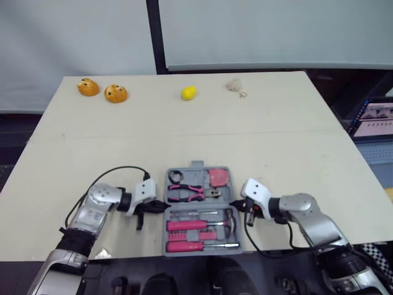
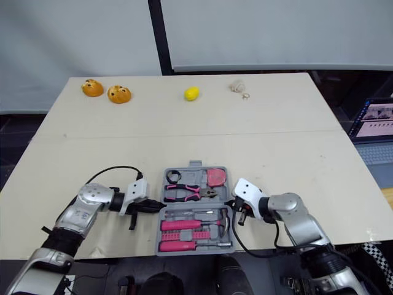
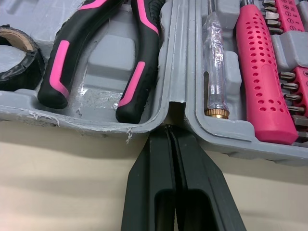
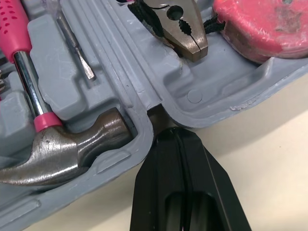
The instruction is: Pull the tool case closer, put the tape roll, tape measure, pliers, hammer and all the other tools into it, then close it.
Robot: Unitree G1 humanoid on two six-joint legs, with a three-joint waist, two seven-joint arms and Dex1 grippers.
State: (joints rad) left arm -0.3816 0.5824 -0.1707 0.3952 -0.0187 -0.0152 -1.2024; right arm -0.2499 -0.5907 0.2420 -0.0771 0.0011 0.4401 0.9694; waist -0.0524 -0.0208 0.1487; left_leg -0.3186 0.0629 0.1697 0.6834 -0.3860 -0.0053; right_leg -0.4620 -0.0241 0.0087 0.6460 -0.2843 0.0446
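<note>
Evidently the tool case (image 3: 178,57) lies open between the two pincers, with the tape roll (image 1: 174,176), pliers (image 1: 187,192), tape measure (image 1: 218,177) and hammer (image 4: 62,154) seated inside. The left pincer (image 3: 168,131) and the right pincer (image 4: 169,134) are each clenched empty, tips touching the hinge ends. Packing looks finished. Closing remains, which calls for folding one half over the other.

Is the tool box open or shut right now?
Open. The tool case lies spread flat in two halves, with the pliers and hammer showing inside.
</note>
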